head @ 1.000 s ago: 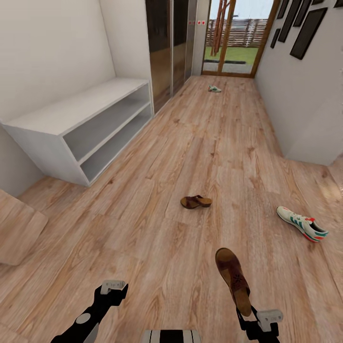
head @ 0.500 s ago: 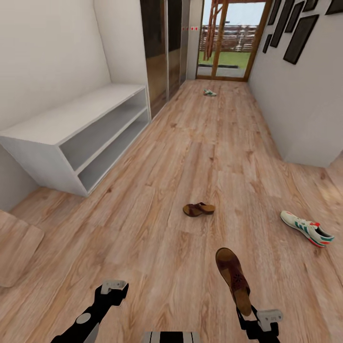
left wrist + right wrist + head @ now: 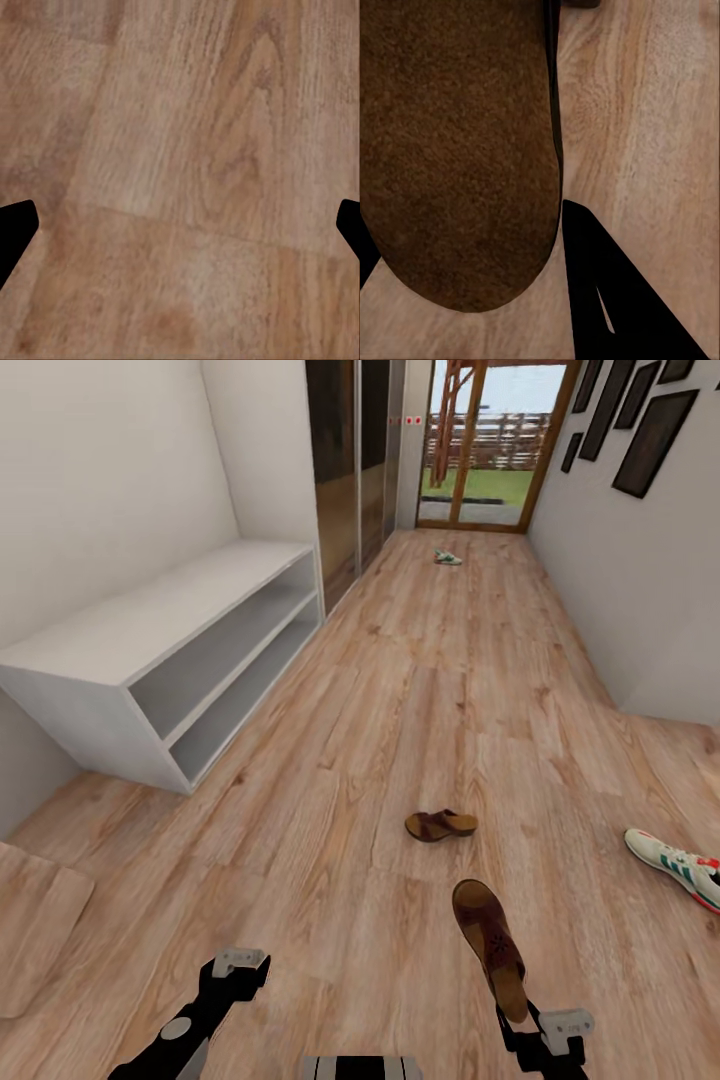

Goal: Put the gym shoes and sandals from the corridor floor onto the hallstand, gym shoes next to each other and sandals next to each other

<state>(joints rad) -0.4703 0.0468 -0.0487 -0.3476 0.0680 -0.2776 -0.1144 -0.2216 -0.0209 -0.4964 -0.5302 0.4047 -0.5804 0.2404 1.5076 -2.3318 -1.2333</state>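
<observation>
Right gripper [image 3: 522,1022] is clamped on one sandal [image 3: 489,945], heel end in the jaws, toe pointing out ahead. Left gripper [image 3: 238,963] is spread wide, empty, over bare corridor floor [image 3: 400,690]. Taking the held sandal as landmark: second sandal [image 3: 440,825] lies on the floor just ahead of it, one gym shoe [image 3: 678,865] off to its right, the other gym shoe [image 3: 448,558] far ahead near the glass door. Low white bench [image 3: 150,660] ahead-left is the rack. Suggest keeping the sandal level while driving and grabbing its mate with the free hand.
</observation>
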